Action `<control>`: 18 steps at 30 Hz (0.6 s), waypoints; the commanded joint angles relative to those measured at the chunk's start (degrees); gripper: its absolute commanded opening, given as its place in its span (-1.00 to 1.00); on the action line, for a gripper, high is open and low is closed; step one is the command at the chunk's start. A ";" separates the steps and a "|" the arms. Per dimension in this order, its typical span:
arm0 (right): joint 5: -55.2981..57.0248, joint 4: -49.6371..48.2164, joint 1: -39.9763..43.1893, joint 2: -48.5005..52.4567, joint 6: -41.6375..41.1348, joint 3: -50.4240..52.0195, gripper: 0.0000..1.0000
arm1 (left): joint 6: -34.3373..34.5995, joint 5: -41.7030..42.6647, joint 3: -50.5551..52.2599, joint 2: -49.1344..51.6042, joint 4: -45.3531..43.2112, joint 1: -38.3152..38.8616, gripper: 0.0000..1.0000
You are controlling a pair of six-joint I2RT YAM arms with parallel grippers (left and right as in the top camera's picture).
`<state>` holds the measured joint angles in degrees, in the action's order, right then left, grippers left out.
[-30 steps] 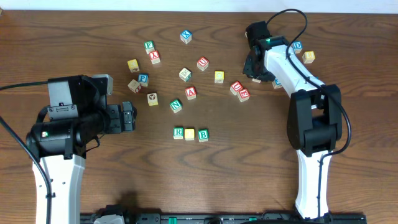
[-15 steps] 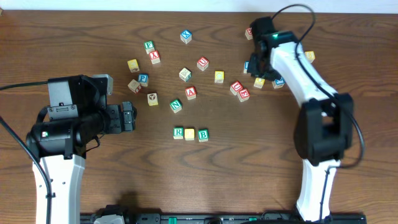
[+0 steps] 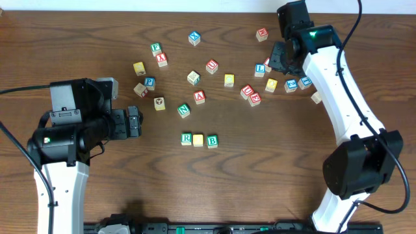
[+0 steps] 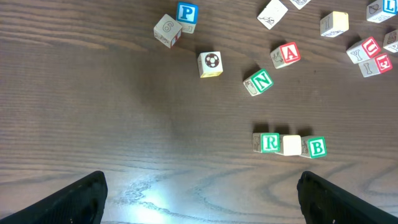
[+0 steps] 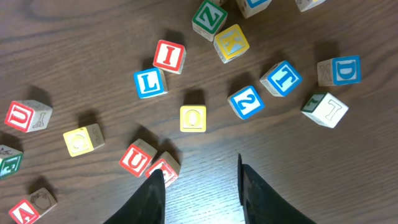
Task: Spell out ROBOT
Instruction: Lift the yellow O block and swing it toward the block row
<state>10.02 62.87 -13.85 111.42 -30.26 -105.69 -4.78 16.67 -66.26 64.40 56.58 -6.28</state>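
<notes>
The dark, wood-grained desk (image 3: pixel 260 188) carried a scatter of small square-edged wooden cubes. The right arm (image 3: pixel 338 78), white with black joints, stretched to the far right corner, and its body covered part of the cluster there in the overhead view. The left arm (image 3: pixel 65 130) sat folded at the left, forearm pointing right.

Only the two dark fingertips of the left hand (image 4: pixel 200 183) showed, cut off by the frame's lower edge; they were spread wide with bare desk between. The right hand (image 5: pixel 199 180) hung partly open and empty, just below a yellow O (image 5: pixel 193 119), with the blue T (image 5: pixel 281 78) to the upper right.

Near the desk's middle, the green R (image 3: pixel 186 138), a pale yellow cube (image 3: pixel 198 140) and the green B (image 3: pixel 212 141) touched in a row; the pale cube's letter could not be read.
</notes>
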 commanded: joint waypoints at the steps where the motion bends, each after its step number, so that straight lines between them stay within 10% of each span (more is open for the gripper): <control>1: 0.63 -0.90 -0.07 2.47 0.74 -0.15 -0.31 | -0.76 0.85 -0.72 -0.09 0.11 -0.24 0.92; 18: 0.04 -6.80 -0.11 17.20 -7.04 -0.15 -0.04 | -0.76 0.85 -0.72 -0.09 0.11 -0.24 0.92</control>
<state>9.96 56.34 -13.85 125.62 -35.40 -105.69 -4.78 16.67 -66.26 64.40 56.58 -6.28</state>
